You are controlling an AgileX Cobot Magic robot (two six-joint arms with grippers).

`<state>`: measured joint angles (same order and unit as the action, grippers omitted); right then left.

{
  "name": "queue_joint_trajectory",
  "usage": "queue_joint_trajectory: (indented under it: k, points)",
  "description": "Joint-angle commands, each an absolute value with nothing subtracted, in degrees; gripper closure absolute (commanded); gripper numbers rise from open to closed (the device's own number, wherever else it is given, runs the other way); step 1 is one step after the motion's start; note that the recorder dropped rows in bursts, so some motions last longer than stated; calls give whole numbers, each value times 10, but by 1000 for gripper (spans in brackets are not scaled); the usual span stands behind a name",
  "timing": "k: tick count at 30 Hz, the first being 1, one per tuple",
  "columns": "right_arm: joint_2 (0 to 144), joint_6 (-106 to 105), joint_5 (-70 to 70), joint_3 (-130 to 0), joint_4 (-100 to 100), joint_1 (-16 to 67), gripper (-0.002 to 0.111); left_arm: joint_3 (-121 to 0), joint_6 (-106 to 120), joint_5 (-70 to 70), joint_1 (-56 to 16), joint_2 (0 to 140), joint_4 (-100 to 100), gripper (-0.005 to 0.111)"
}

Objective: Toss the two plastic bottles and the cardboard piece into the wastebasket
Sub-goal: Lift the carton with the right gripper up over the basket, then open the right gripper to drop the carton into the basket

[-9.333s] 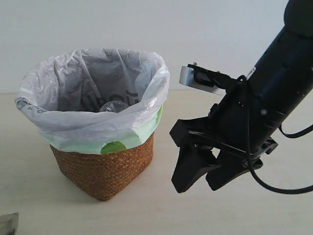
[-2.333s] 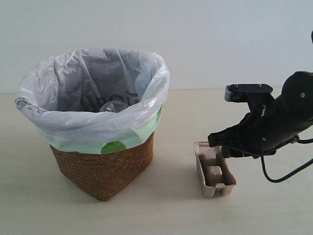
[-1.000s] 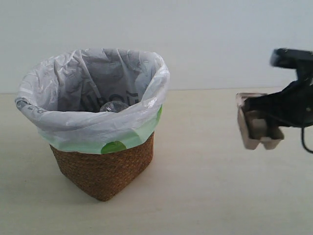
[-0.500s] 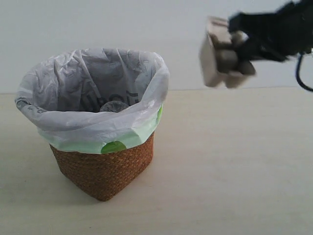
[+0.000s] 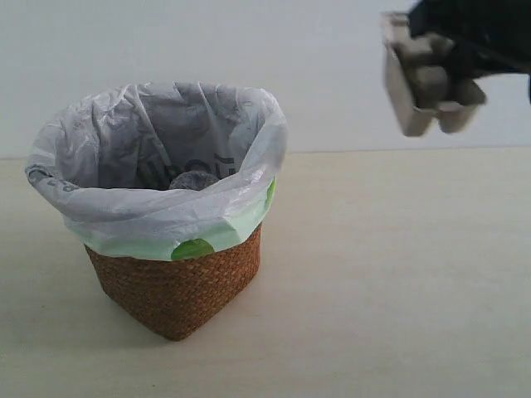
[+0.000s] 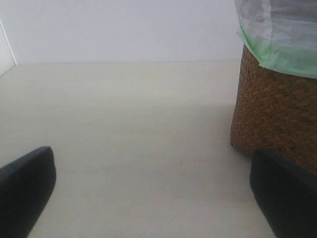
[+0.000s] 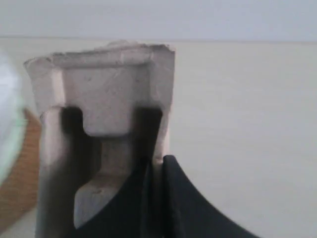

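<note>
The wicker wastebasket (image 5: 174, 290) with its whitish bag over a green one stands at the left of the table; something clear and rounded (image 5: 192, 179) shows inside, most likely a bottle. High at the upper right, my right gripper (image 5: 455, 46) is shut on a wall of the beige cardboard piece (image 5: 423, 83), well above and to the right of the basket rim. In the right wrist view the cardboard piece (image 7: 106, 106) fills much of the left half of the frame, its side wall pinched between the black fingers (image 7: 190, 198). My left gripper (image 6: 153, 198) is open low beside the basket (image 6: 275, 114). No bottle labels are visible.
The pale table (image 5: 373, 290) stretches bare to the right of the basket, with a light wall (image 5: 332, 50) behind it.
The right gripper lifted the cardboard piece off the table and swung it up high; over the last half second it shifted a little to the right.
</note>
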<state>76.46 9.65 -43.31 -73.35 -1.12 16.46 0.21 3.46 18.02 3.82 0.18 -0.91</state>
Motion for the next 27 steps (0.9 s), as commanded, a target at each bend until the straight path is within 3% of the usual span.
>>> queue_joint_trajectory:
  k: [1,5,10,14,16,17,20,21,23,25,27]
  points:
    - [763,152,-468,-720,100,108,108,0,30,176,34,0,-10,-1]
    - [761,142,-433,-721,60,110,108,0,30,176,34,0,-10,-1]
    - [790,-14,-318,-740,-257,192,108,0,30,176,34,0,-10,-1]
    - [864,-198,-325,-848,-527,287,107,0,30,176,34,0,-10,-1]
    - [896,-233,-356,-910,-575,298,96,0,30,176,34,0,-10,-1]
    - [911,-212,-377,-939,-582,298,85,0,30,176,34,0,-10,-1]
    - [933,-183,-424,-997,-577,283,34,0,30,176,34,0,-10,-1]
    - [933,-169,-432,-1001,-565,280,24,0,30,176,34,0,-10,-1]
    - [927,-105,-435,-1001,-495,271,30,0,30,176,34,0,-10,-1]
    - [913,15,-475,-1001,-294,253,51,0,30,176,34,0,-10,-1]
    - [897,55,-530,-1000,-182,241,54,0,30,176,34,0,-10,-1]
